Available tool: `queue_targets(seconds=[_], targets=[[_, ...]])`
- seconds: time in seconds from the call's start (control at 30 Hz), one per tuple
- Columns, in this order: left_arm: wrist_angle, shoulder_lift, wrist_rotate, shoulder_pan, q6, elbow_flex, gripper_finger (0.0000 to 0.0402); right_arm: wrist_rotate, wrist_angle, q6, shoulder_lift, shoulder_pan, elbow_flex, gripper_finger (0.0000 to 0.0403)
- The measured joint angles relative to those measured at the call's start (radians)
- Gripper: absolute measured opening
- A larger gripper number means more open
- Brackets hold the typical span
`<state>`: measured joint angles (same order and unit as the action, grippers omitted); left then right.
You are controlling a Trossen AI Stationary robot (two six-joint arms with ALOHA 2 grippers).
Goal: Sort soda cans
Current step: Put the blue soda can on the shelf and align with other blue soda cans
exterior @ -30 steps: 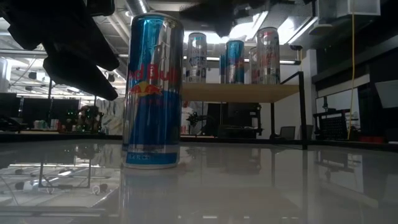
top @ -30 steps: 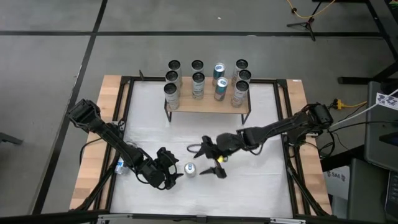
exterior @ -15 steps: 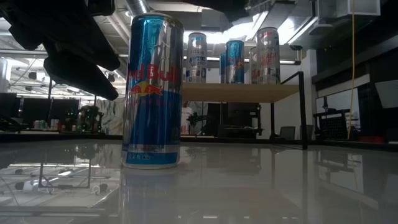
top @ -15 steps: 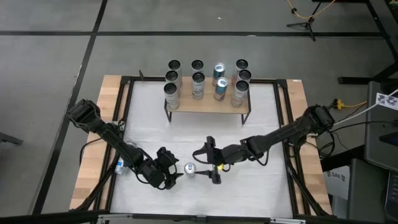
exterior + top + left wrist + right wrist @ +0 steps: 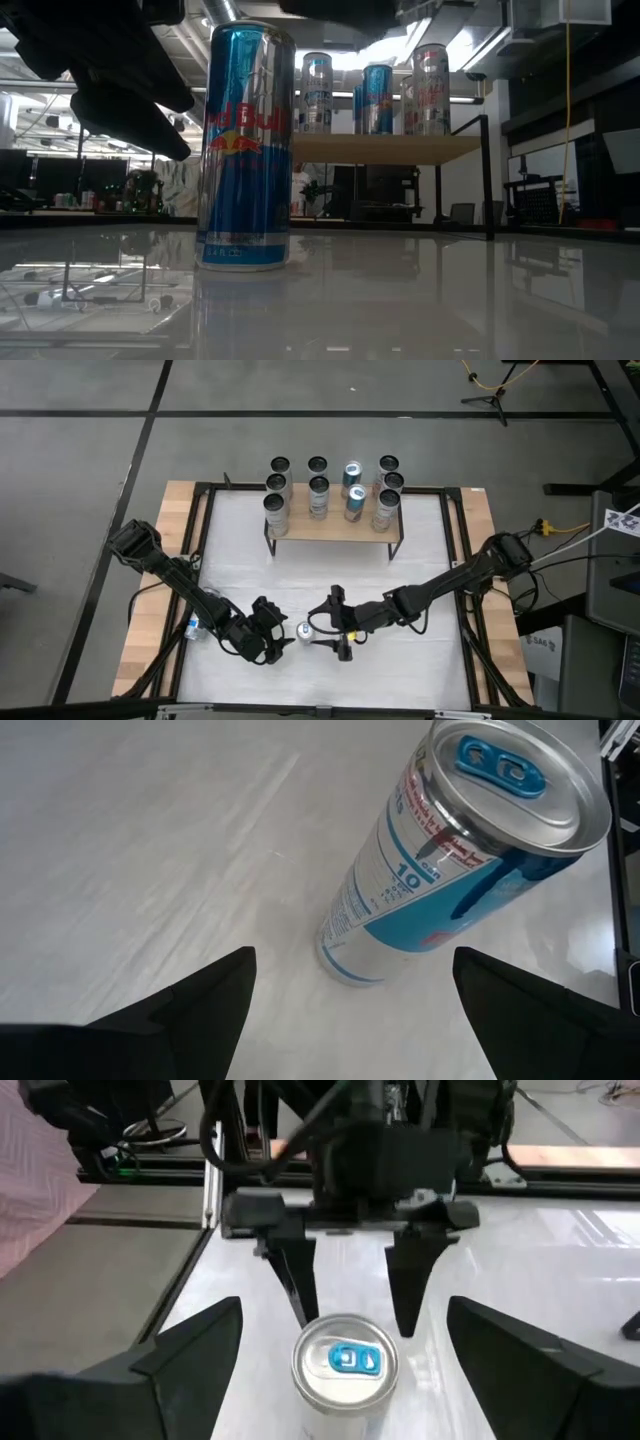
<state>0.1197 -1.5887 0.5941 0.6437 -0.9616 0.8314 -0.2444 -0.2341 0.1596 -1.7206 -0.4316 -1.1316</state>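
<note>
One blue can (image 5: 306, 631) upright on table (image 5: 420, 560), between my two pincers; others stand on shelf (image 5: 335, 526). My right pincer (image 5: 334, 631) spread wide, just beside can. My left pincer (image 5: 283, 643) spread too, nothing held. Step: approach for pickup. Next: straddle can, close squarely.

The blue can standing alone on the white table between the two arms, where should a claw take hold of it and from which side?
Grip the blue can around its round body, below the rim, coming in level from the side. It stands upright with straight walls. The right claw is open at its right and the left claw open at its left; either could close across it.
</note>
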Motion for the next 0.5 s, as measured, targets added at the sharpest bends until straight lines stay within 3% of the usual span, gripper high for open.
queue_targets(seconds=[0.5], targets=[[-0.001,0.0,0.014,0.0,0.001,0.0,0.0334,-0.007,-0.103,-0.001,-0.13,-0.001,0.0,0.0348]])
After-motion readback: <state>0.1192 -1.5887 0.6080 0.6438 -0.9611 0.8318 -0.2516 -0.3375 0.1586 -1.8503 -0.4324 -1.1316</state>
